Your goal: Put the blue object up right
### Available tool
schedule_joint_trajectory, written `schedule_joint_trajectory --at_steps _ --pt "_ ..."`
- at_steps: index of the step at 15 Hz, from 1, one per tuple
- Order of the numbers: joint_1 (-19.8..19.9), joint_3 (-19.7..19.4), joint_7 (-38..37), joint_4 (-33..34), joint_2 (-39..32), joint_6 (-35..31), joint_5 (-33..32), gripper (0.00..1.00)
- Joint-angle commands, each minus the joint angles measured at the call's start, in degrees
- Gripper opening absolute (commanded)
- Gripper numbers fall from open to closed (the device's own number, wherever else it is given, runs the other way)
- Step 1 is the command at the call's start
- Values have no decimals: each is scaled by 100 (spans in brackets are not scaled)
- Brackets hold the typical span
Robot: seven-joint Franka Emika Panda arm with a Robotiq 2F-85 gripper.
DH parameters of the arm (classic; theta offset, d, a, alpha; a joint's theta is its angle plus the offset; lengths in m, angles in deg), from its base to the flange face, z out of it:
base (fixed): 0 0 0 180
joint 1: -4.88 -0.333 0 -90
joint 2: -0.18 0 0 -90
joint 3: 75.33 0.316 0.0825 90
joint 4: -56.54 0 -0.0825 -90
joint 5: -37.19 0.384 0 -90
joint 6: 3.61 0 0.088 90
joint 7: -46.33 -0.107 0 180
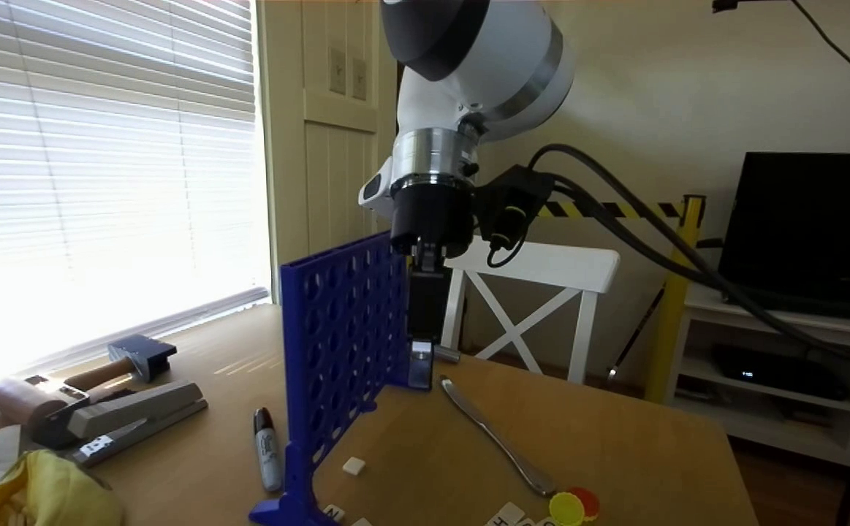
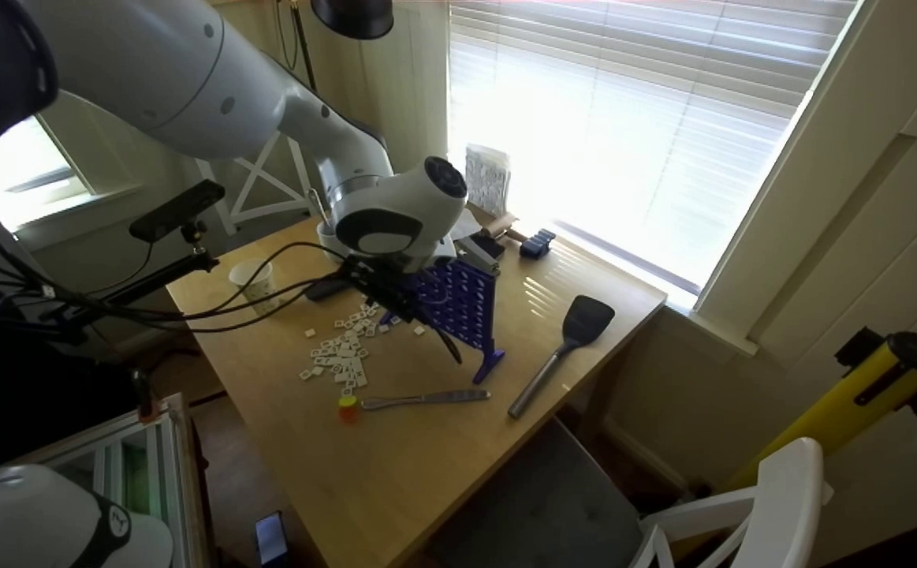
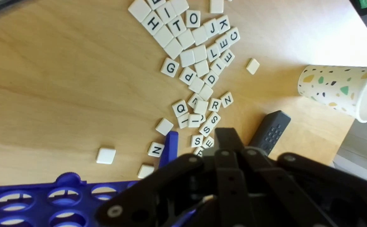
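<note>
Hand (image 3: 229, 138) beside upright blue panel (image 1: 343, 329)

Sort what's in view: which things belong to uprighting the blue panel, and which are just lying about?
Job:
blue grid panel, standing upright
end effector, shut

Just lying about:
marker
knife
spatula
letter tiles
speckled cup
dark keypad device
grey stapler
yellow disc
red disc

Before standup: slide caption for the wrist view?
Shut gripper beside the blue grid panel, letter tiles scattered on the table.
</note>
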Motion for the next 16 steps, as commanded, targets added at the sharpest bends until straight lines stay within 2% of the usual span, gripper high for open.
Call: schedule_joint_trajectory --at_steps 1,7,16 --pt "-298 49 8 112 -57 -551 -394 0" --pt "-592 181 -351 10 -112 -1349 -737 0" --pt "-507 422 -297 -26 -305 -2563 -866 0"
